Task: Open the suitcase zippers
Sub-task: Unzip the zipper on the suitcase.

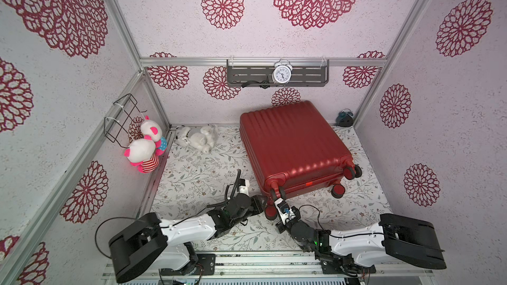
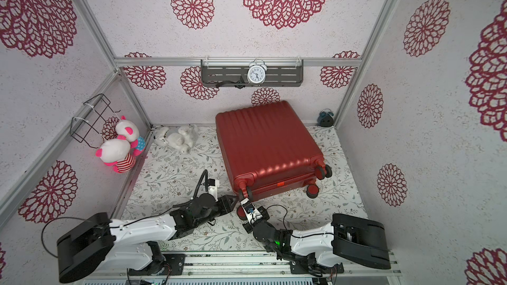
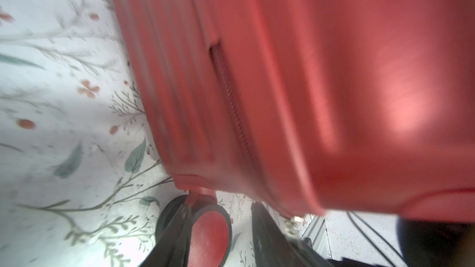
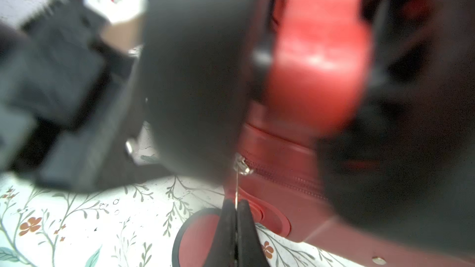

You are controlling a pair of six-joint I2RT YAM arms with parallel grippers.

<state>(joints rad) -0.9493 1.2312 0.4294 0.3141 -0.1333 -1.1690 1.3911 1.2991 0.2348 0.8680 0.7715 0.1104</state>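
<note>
The red ribbed suitcase (image 1: 290, 143) (image 2: 263, 143) lies flat on the floral cloth, with its wheels toward me. Both grippers meet at its near left corner by a wheel (image 1: 270, 212). In the right wrist view my right gripper (image 4: 236, 202) is shut on a thin metallic zipper pull that hangs from the slider (image 4: 241, 166) on the red zipper track (image 4: 290, 181). In the left wrist view my left gripper (image 3: 221, 204) is open below the side seam zipper (image 3: 231, 98). Behind its spread fingers (image 3: 174, 232) stands a red-and-black wheel (image 3: 210, 237). A small metallic pull (image 3: 293, 223) shows beside one of those fingers.
Two pink-and-white plush toys (image 1: 145, 146) hang at a wire basket (image 1: 120, 117) on the left wall. A white plush (image 1: 196, 138) lies at the back left of the cloth. A shelf with an alarm clock (image 1: 281, 74) hangs on the back wall. A small dark blue object (image 1: 344, 117) sits in the back right corner.
</note>
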